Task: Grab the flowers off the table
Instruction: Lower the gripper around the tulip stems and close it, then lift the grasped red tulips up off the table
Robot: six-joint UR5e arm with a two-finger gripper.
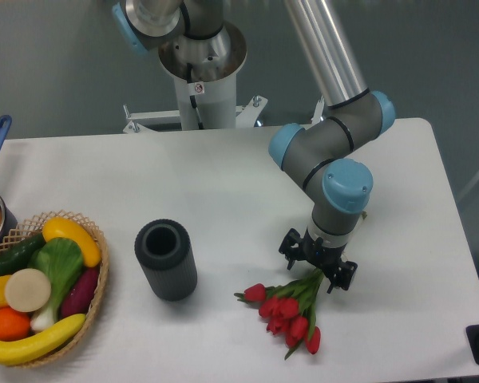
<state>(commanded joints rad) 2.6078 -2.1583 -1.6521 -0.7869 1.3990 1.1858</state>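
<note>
Flowers [289,311]: lie on table [223,183], stem ends hidden under gripper [317,267].
Gripper fingers: over stems, not grasping them.

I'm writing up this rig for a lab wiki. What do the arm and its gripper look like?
The arm has shiny silver metal tube links, grey joint housings and light blue round end caps. It rises from a silvery pedestal base with a small red-marked label. The gripper is small and black, with two short fingers. A loose black cable is visible at the base.
</note>
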